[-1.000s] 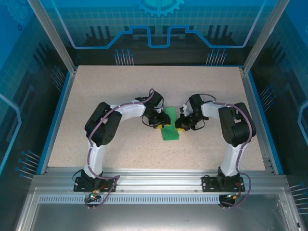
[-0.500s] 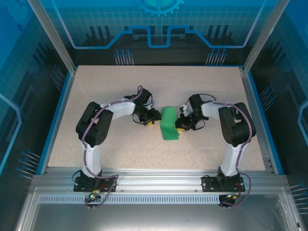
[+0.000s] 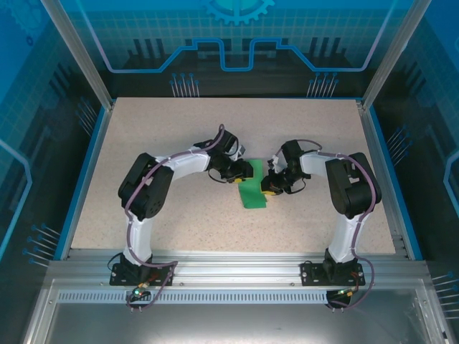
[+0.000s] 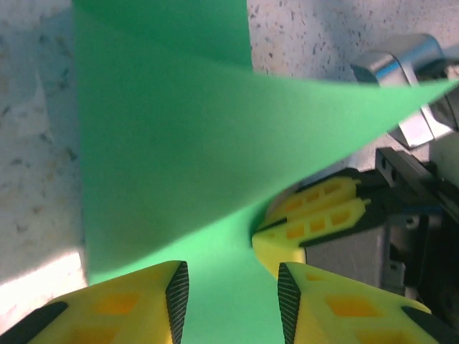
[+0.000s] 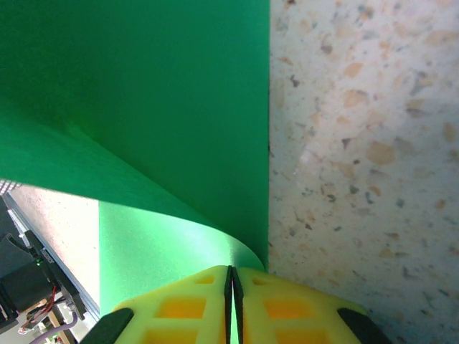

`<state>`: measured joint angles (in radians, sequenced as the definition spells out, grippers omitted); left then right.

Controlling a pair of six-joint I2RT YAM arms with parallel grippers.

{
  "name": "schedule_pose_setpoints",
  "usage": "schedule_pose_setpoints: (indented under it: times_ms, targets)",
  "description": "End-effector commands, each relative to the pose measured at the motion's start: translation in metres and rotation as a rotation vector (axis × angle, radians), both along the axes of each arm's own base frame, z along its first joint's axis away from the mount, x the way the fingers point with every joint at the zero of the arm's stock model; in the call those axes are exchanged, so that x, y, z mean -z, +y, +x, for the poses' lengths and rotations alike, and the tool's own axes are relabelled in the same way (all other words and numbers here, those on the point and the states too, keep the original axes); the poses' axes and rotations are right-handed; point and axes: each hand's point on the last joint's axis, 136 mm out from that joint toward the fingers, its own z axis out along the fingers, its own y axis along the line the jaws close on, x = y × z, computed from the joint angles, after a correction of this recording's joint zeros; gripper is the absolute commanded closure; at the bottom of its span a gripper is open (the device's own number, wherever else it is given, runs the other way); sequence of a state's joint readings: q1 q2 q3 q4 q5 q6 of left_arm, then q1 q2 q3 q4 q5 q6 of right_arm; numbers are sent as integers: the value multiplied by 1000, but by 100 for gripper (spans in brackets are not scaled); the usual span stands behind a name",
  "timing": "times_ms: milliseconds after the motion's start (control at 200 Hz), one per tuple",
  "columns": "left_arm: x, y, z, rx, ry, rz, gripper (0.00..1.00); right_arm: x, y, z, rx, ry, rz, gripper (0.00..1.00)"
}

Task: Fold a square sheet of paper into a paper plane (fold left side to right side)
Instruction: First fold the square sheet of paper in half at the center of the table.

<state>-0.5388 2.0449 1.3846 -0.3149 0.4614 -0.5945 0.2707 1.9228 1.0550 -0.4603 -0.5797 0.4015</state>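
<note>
Square sheet of paper [image 3: 254, 193], plain green, between right fingers [image 5: 179, 308].

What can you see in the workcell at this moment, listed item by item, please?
square sheet of paper: one, bright green, middle of the table, one side lifted and curling over
table: one, speckled beige with blue edging, under both arms
enclosure panels: several, translucent blue, around the table
left gripper: one, yellow, jaws apart over the paper
right gripper: one, yellow, jaws shut on the paper's edge
</note>
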Motion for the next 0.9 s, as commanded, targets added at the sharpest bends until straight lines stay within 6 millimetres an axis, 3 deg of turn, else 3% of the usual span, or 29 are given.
schedule_pose_setpoints:
  times_ms: [0, 245, 565, 895]
  targets:
    - [14, -1, 7, 22, 8, 30, 59, 38, -24, -24, -1, 101, -177, 87]
    - [29, 3, 19, 12, 19, 73, 58, 39, -25, -26, -6, 106, -183, 87]
    - [46, 32, 25, -41, 41, 136, 57, 41, -28, -28, -10, 110, -195, 87]
    - [38, 55, 54, -95, 36, 99, 56, 41, -25, -28, -8, 111, -177, 87]
